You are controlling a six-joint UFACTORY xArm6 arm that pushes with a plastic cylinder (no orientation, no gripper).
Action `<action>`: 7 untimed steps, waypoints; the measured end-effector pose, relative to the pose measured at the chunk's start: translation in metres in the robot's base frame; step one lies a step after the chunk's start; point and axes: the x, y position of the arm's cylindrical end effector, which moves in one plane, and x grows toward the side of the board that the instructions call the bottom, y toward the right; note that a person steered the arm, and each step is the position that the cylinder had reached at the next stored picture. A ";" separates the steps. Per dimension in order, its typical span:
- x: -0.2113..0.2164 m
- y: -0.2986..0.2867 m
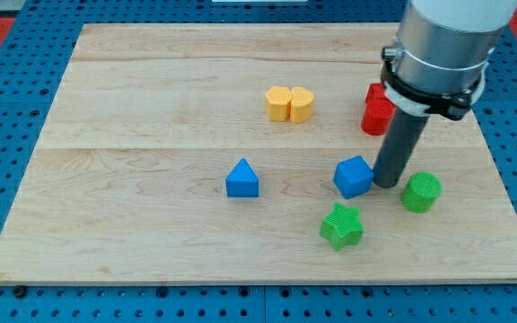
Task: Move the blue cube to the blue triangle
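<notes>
Camera view. A wooden board (151, 90) lies on a blue perforated table (7, 117). The arm's grey cylindrical body (451, 36) enters from the view's top right and ends in a dark rod; my tip (387, 184) rests on the board. There is no gripper on this arm, so nothing is apart, together or clamped; the rod is bare.

The blue cube (354, 177) sits immediately to the view's left of my tip, touching it or very nearly so; the exact contact cannot be resolved. The blue triangle (242, 179) lies farther to the view's left of my tip, beyond the cube, at about the same height in the view. The strip of board between cube and triangle carries no other block.

Surrounding blocks, placed from my tip: a green cylinder (421, 192) stands just to the view's right, slightly lower. A green star-shaped block (342, 225) lies below and to the view's left, close under the blue cube but apart from it. A red block (377, 109), partly hidden by the arm so its shape cannot be told, lies above. Two yellow blocks (289, 104), set side by side and touching, lie above and well to the view's left.
</notes>
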 end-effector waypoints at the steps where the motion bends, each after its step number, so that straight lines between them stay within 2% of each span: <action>1: 0.000 -0.033; 2: 0.000 -0.068; 4: 0.012 -0.055; 6: 0.018 -0.102; 7: 0.018 -0.107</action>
